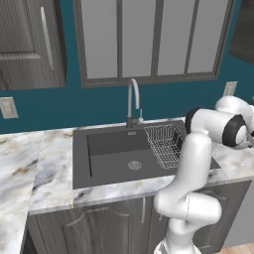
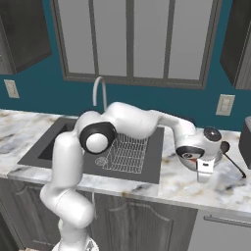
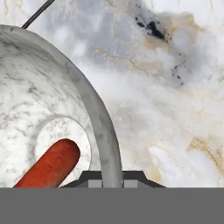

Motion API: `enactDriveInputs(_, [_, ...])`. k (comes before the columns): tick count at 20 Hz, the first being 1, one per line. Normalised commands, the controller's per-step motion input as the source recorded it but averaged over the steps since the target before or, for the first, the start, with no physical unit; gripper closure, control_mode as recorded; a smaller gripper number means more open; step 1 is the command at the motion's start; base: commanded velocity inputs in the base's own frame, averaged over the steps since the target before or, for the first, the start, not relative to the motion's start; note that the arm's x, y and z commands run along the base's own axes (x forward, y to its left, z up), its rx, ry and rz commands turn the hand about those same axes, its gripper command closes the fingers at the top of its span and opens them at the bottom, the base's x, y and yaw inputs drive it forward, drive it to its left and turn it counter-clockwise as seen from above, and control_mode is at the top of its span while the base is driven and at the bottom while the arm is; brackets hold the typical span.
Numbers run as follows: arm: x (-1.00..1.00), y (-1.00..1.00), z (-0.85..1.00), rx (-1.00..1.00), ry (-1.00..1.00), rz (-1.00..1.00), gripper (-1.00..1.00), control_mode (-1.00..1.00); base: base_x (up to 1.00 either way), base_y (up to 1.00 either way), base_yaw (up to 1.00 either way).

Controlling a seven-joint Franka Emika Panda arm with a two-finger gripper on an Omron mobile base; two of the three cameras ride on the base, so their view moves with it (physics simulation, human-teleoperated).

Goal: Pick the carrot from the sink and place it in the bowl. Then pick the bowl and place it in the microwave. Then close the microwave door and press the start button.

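One white arm reaches right across my dark grey sink [image 2: 59, 142], elbow high, wrist bent down over the marbled counter [image 2: 186, 188]. Its end effector [image 3: 111, 180] is clamped on the rim of the white-grey marbled bowl [image 3: 30, 105], which holds the orange-red carrot [image 3: 50, 165].

Bowl [image 3: 52, 109]: cut off by the left and bottom edges in the hand view; in the right base view mostly hidden behind the hand. Carrot [image 3: 50, 165]: lower end cut off. Fingertips largely out of frame; jaw spacing at the rim unclear. Sink [image 2: 54, 142] partly hidden by the arm.
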Motion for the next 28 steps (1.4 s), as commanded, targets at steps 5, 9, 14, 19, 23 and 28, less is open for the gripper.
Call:
enactDriveInputs(5, [-0.65,0.05,0.72,0.00,-0.23,0.05,1.00,-1.00,0.00,0.00,0.00])
enactDriveInputs(9, [-0.89,0.18,0.93,-0.06,-0.36,0.17,1.00,-1.00,0.00,0.00,0.00])
enactDriveInputs(14, [-0.62,0.67,1.00,-0.18,-0.28,0.23,1.00,-1.00,0.00,0.00,0.00])
enactDriveInputs(19, [-0.25,0.94,1.00,-0.22,-0.14,0.23,1.00,-1.00,0.00,0.00,0.00])
enactDriveInputs(23, [-0.17,1.00,1.00,-0.20,-0.02,0.22,1.00,-1.00,0.00,0.00,0.00])
enactDriveInputs(28, [-0.18,1.00,0.78,-0.12,0.01,0.21,1.00,-1.00,0.00,0.00,0.00])
